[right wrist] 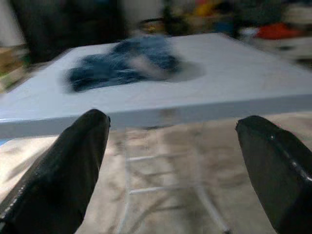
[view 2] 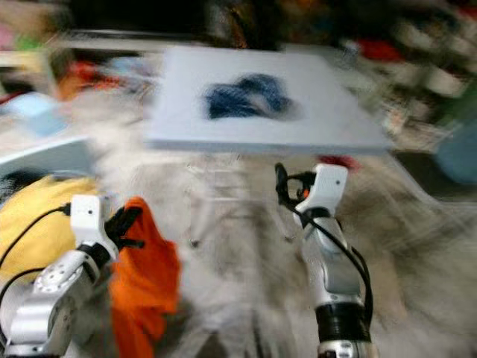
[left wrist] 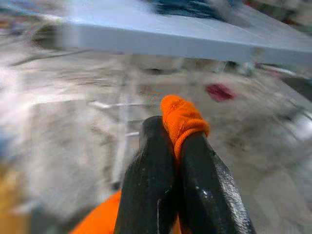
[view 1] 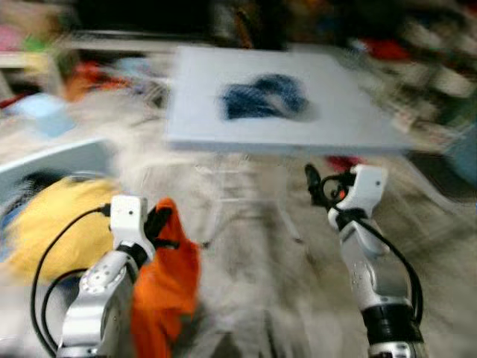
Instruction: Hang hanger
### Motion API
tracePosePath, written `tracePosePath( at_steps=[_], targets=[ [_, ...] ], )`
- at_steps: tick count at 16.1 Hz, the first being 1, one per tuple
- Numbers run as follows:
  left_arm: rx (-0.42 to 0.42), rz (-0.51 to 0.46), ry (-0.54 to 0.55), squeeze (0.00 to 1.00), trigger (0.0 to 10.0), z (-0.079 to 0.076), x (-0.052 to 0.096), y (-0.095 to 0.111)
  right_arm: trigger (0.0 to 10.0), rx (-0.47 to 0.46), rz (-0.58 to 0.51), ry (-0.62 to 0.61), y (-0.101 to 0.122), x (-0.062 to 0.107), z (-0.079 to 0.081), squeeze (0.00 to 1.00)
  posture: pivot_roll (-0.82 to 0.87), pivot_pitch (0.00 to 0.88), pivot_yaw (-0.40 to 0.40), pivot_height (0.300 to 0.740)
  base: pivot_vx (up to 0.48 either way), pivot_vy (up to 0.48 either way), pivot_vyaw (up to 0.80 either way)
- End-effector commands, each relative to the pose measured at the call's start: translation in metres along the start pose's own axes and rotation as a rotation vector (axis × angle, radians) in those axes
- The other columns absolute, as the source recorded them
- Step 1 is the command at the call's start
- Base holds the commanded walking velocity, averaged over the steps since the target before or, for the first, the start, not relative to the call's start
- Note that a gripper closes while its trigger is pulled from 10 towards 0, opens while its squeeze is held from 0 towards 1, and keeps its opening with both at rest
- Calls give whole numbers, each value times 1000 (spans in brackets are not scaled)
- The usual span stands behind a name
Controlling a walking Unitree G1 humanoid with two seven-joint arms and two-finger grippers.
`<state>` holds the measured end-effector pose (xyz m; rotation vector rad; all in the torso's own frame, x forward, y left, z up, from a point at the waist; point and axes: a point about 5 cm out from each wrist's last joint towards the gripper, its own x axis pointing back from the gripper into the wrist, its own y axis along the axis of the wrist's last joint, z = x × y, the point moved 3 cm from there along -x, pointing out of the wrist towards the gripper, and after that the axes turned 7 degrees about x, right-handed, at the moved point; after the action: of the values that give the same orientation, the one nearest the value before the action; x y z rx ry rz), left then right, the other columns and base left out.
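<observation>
The views are blurred by motion. My left gripper (view 1: 162, 224) is shut on an orange cloth (view 1: 165, 287) that hangs down from its fingers at the lower left; in the left wrist view the orange cloth (left wrist: 181, 118) is pinched between the two black fingers (left wrist: 148, 180). My right gripper (view 1: 319, 186) is raised at the right, open and holding nothing; its fingers (right wrist: 63, 175) stand wide apart in the right wrist view. A dark blue garment (view 1: 262, 97) lies on a pale grey table (view 1: 358, 127) ahead. I see no hanger.
The table stands on a white folding frame (view 1: 223, 186) over a pale carpet. A yellow bundle (view 1: 52, 220) lies at the left beside a light blue surface (view 1: 45, 160). Blurred colourful clutter lines the back and right side. A red item (left wrist: 219, 91) lies on the floor.
</observation>
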<state>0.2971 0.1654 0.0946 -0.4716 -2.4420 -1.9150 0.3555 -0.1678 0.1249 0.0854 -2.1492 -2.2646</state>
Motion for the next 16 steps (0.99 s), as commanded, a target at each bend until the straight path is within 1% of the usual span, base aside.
tracePosePath(
  at_steps=[1,16],
  targets=[
    [1,-25,-58,0,10000,-18,-5,6,10000,18,12,-50,-2,3,-18,0,-40,0,-60,740,379,0,-800],
    [6,-14,-72,0,10000,-22,-7,3,10000,22,13,-49,-3,2,-16,0,-45,0,-60,740,372,0,-800]
  ],
)
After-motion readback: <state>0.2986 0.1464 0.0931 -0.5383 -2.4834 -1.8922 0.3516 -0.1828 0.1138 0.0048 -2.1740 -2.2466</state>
